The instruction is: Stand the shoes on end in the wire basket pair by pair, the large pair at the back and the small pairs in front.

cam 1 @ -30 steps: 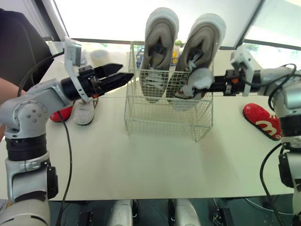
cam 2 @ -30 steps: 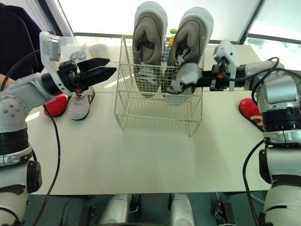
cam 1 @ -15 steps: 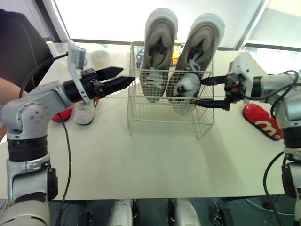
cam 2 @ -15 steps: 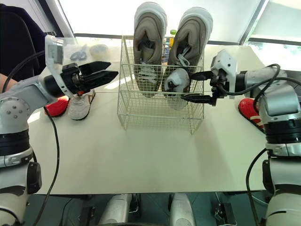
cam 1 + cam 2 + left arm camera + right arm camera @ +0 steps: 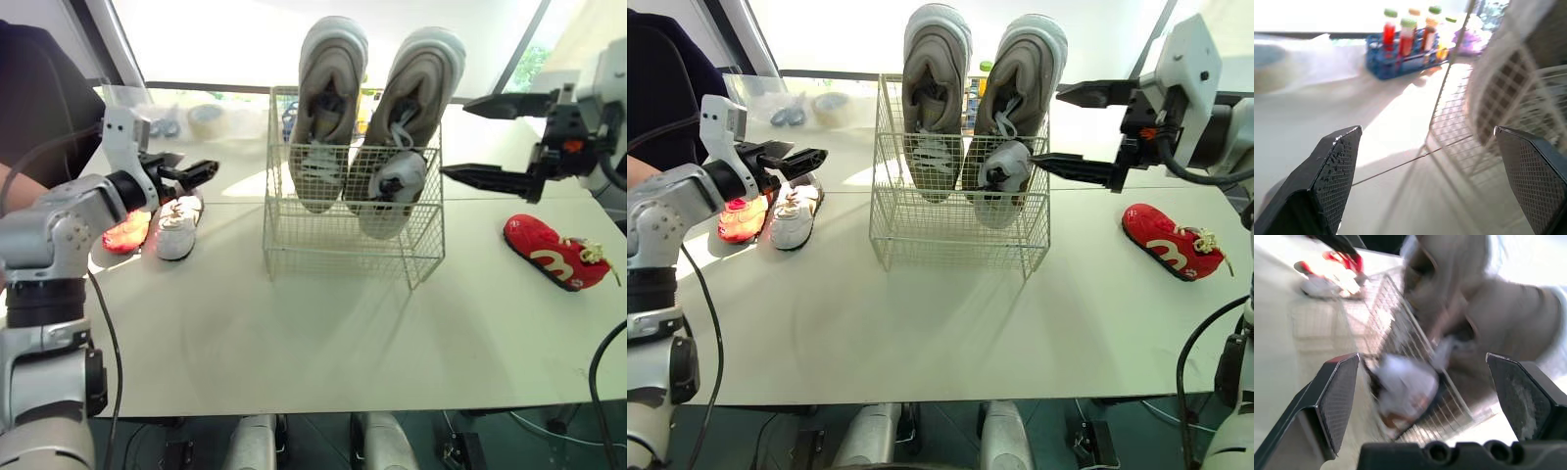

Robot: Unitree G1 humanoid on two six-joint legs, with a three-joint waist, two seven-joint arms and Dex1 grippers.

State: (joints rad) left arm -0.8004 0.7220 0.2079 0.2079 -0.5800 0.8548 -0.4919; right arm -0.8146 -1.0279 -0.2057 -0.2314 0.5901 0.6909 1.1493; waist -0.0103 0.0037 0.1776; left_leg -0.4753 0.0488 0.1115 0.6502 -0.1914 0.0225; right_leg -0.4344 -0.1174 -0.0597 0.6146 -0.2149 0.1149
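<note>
The wire basket (image 5: 338, 250) stands mid-table. Two large grey shoes (image 5: 330, 98) (image 5: 419, 108) stand on end along its back. A small grey shoe (image 5: 397, 178) rests in its front right part, toe down, against the right large shoe. My right gripper (image 5: 454, 139) hangs open just right of the basket, apart from that shoe and empty. One small red shoe (image 5: 554, 253) lies on the table at the right. A small white shoe (image 5: 176, 227) and another red one (image 5: 122, 232) lie at the left, below my open, empty left gripper (image 5: 196, 168).
A blue rack of bottles (image 5: 1405, 46) stands behind the basket. A tape roll (image 5: 206, 119) and a clear bag lie at the back left. A person in dark clothes (image 5: 39, 108) sits at the far left. Bare table stretches in front of the basket.
My right gripper opened, let go of the small grey shoe in the basket and drew back to the right and up. My left arm pulled back leftward from the basket.
</note>
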